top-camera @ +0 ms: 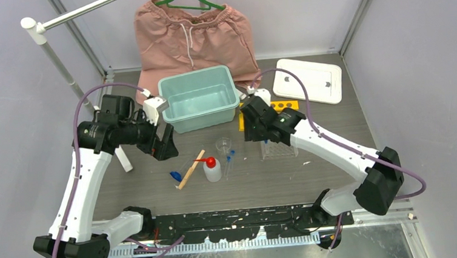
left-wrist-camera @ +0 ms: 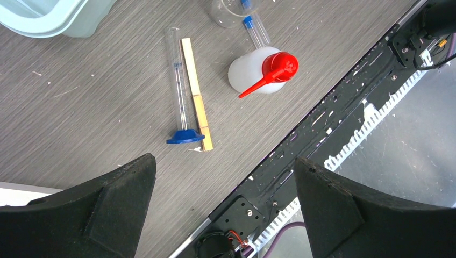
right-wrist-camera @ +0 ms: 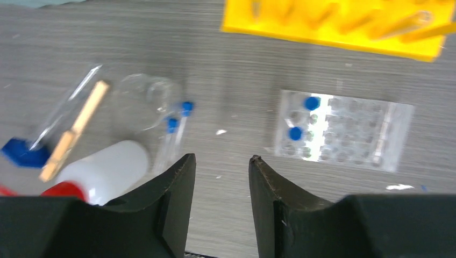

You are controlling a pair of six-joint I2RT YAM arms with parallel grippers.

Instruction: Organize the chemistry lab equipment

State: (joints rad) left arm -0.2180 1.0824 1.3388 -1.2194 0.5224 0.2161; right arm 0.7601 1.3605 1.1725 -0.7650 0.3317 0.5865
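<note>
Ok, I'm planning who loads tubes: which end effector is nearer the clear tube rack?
Right. The right end effector hangs close beside the clear tube rack; the left end effector is well off, beyond the squeeze bottle.

The left gripper [left-wrist-camera: 223, 161] is being held wide open above the table [left-wrist-camera: 80, 107]. Beneath it, a wooden stick [left-wrist-camera: 196, 91] is being seen lying alongside a clear blue-footed cylinder [left-wrist-camera: 177, 80], with the white red-nozzled squeeze bottle [left-wrist-camera: 251, 72] just beside them.
</note>
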